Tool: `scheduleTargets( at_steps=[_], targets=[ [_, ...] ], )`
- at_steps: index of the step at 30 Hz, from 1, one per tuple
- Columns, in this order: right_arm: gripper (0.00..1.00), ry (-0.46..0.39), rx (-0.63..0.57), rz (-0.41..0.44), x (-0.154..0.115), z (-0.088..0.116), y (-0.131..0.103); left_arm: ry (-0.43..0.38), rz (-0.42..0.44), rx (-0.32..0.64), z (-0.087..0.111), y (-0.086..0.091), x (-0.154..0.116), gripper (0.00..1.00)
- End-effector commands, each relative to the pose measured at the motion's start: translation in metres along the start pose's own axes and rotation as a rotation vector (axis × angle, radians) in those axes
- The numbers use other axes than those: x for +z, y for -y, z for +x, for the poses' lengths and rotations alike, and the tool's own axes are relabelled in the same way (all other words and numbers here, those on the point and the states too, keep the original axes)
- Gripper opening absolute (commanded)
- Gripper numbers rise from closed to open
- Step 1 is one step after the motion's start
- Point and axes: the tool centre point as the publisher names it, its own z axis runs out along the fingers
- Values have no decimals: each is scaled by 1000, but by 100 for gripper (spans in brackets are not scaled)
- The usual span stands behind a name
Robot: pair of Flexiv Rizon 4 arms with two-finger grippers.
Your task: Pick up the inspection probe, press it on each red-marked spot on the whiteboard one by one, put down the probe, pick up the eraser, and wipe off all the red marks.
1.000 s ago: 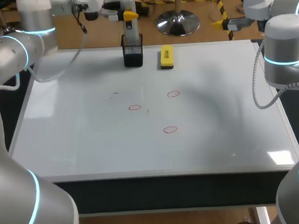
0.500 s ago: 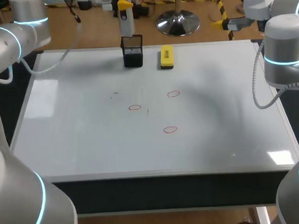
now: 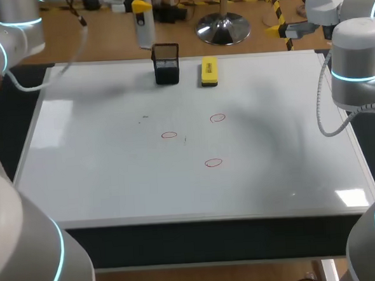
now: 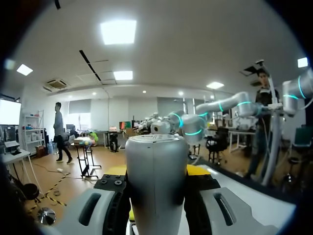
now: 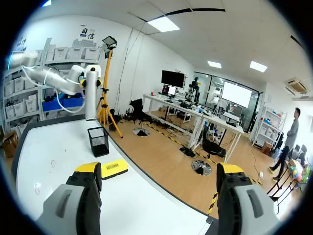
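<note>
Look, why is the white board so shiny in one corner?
Head view: ceiling light glares off the whiteboard near its front right corner; a soft grey shadow lies right of the red marks. Right wrist view: no glare on it.

The glossy white whiteboard tabletop (image 3: pixel 114 183) bears three thin red ring marks (image 3: pixel 169 135) on the robot's side of the black mesh box holder (image 3: pixel 166 65). Just beside that holder lies a yellow block eraser (image 3: pixel 209 71), dark underneath. The silver-grey cylindrical probe (image 3: pixel 145 28) is plain. The right arm's grey fingers (image 5: pixel 88 168) have yellow tips.

No lettering or numbers can be read on the whiteboard (image 3: pixel 272 173), the probe (image 3: pixel 143 25) or the eraser (image 3: pixel 209 71).
</note>
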Motion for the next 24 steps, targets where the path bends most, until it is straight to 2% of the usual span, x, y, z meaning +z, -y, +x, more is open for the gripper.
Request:
scheduleTargets(
  at_steps=[1, 14, 24],
  targets=[
    [100, -1, 0, 1, 0, 0, 0, 238, -28, -4, 36, 2, -12, 0],
    [100, -1, 0, 1, 0, 0, 0, 323, -18, 4, 80, -13, -44, 0],
    [100, -1, 0, 1, 0, 0, 0, 380, -1, -11, 103, -26, -56, 0]
  ],
)
